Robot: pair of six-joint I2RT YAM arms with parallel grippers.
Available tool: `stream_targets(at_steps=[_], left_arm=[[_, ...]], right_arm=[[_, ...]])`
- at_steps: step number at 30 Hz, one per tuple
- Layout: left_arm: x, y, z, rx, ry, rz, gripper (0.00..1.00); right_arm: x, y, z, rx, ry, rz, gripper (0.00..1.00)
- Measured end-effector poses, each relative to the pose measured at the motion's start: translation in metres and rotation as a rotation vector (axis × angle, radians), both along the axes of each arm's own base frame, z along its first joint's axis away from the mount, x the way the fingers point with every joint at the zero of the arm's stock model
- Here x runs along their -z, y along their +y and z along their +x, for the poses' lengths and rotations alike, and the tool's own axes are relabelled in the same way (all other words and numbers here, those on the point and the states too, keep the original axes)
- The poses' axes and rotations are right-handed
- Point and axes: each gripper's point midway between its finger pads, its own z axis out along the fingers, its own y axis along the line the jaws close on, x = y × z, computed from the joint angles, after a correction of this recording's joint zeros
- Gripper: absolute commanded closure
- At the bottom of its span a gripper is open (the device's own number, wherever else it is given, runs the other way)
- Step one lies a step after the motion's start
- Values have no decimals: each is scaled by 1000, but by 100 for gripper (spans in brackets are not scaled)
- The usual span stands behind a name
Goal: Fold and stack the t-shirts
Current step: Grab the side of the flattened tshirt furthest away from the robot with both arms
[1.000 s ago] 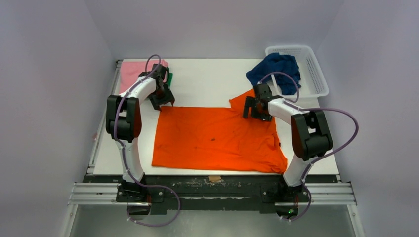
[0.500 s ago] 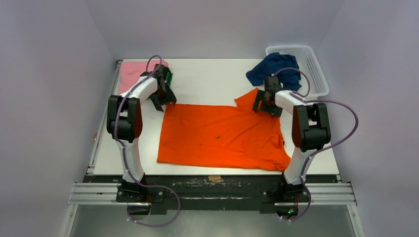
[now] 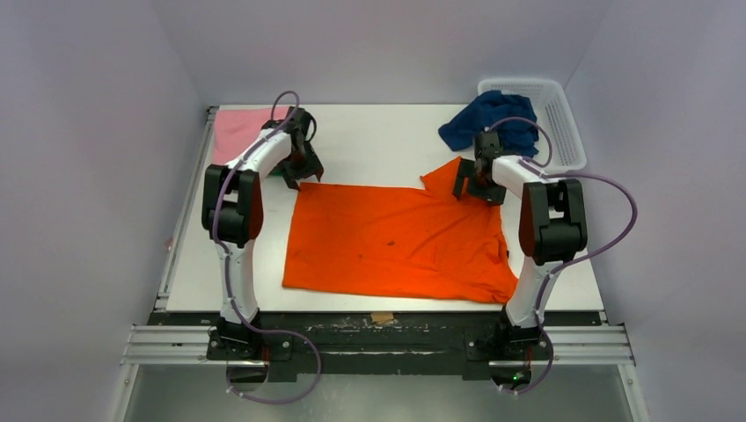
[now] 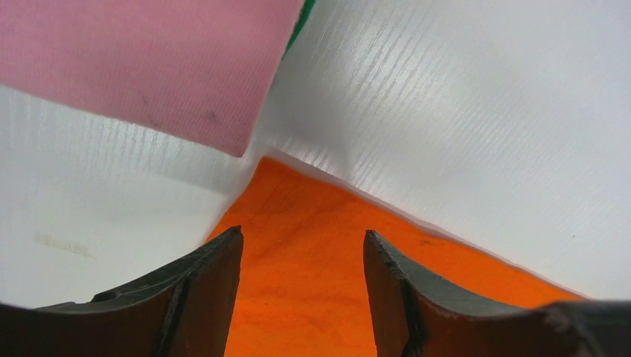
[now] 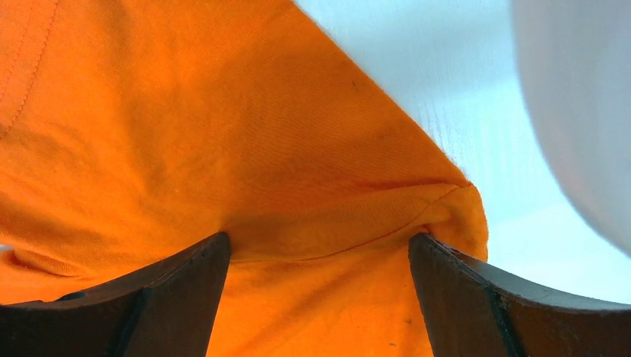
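Orange t-shirt point(image 3: 396, 242) lies spread flat on the white counter point(image 3: 378, 141). The left gripper point(image 4: 301, 245) hangs over its far left corner, jaws partly apart, gripping nothing. The right gripper point(image 5: 320, 245) stands wide over the far right sleeve. A pink t-shirt point(image 3: 233, 132) lies far left; a navy t-shirt point(image 3: 479, 123) spills from the basket point(image 3: 563, 132).

The left arm point(image 3: 231, 272) and the right arm point(image 3: 528, 294) are built of white links with chunky black joints. A thin lilac cable point(image 3: 633, 218) loops along each. The fingers point(image 4: 186, 297) are dark, wedge-shaped, with slightly scuffed edges.
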Motion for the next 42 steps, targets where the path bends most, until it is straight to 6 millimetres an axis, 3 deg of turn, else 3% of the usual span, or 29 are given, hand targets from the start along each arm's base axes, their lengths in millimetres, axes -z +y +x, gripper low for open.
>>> stream_targets(at_steps=[15,22,27,36,42], left_arm=[[5,0,1,-25,23,1,42],[8,-3,13,-25,16,-2,46],[18,-6,15,-21,36,-14,56],[20,-6,6,-35,71,-2,98],[20,-8,3,-30,82,4,100]], right_arm=[[-1,-1,13,-92,53,-7,14],[0,-1,14,-107,48,1,13],[0,-1,14,-110,49,-1,13],[-2,-1,14,-124,27,-4,14],[-10,-4,35,-224,-64,-56,14]])
